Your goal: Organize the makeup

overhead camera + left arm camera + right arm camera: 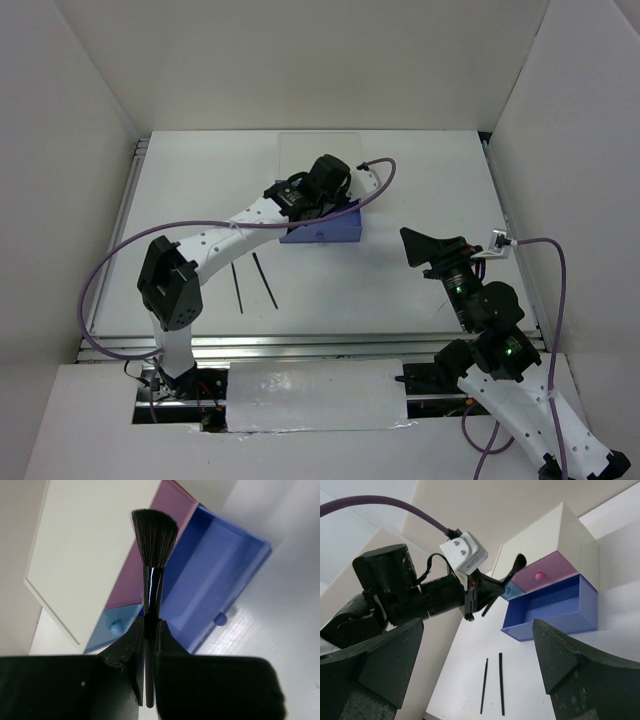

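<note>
A flared black brush [153,537] stands bristles-up between the fingers of my left gripper [150,630], which is shut on its thin handle. That gripper [338,200] hangs over the open blue drawer [325,233] of the white box [318,150]. In the right wrist view the brush [518,562] sticks out above the pink drawer [545,573]. Two thin black pencils [238,288] [265,280] lie side by side on the table, left of the drawer. My right gripper [420,255] is open and holds nothing, well to the right of the box.
A small light-blue drawer [117,622] sits shut to the left of the pink one [145,560]. The blue drawer [555,612] is pulled far out and shows no contents. White walls enclose the table on three sides. The left arm's purple cable [375,185] loops near the box.
</note>
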Available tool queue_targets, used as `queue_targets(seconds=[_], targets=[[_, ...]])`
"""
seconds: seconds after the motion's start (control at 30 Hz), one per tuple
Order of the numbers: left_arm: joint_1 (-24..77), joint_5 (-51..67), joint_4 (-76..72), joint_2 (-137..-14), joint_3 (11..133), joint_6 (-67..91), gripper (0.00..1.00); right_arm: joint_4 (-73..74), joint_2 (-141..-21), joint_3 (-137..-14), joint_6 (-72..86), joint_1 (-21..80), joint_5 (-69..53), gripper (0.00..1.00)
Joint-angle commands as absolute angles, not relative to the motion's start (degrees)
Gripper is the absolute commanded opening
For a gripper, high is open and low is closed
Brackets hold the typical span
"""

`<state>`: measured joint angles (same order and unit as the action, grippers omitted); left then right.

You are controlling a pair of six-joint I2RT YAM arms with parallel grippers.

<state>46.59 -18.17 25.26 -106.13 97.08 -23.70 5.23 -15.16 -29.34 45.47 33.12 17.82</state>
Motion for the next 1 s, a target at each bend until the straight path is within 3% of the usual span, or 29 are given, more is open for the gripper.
queue_targets(seconds=[0.0,0.33,0.5,0.6,0.7,0.87,0.97], targets=[[43.8,-13.4,19.7,-109.1,99.5,-29.3,0.0,6.0,-14.7,-31.6,43.9,33.0,18.8,0.98],[40.3,-9.4,15.4,-115.0,98.6,-28.7,0.03,6.3,-14.8,-31.8,43.6,33.0,19.3,0.97],[40.2,-9.4,15.6,-115.6,99.0,-28.0,0.31,5.9,-15.0,-31.8,43.3,33.0,19.4,0.97],[40.2,-10.7,15.4,-115.3,100.1,-26.7,0.69,5.6,-15.3,-31.6,43.3,33.0,19.3,0.97],[40.2,-10.6,15.5,-113.8,100.4,-25.6,0.76,5.2,-14.7,-30.9,43.4,33.0,19.9,0.97],[40.2,-12.9,13.7,-109.8,98.6,-22.9,0.79,5.0,-14.1,-30.7,43.2,33.0,20.2,0.97],[40.3,-18.4,15.4,-106.9,99.5,-14.9,0.99,4.9,-14.5,-30.8,43.1,33.0,19.8,0.97]])
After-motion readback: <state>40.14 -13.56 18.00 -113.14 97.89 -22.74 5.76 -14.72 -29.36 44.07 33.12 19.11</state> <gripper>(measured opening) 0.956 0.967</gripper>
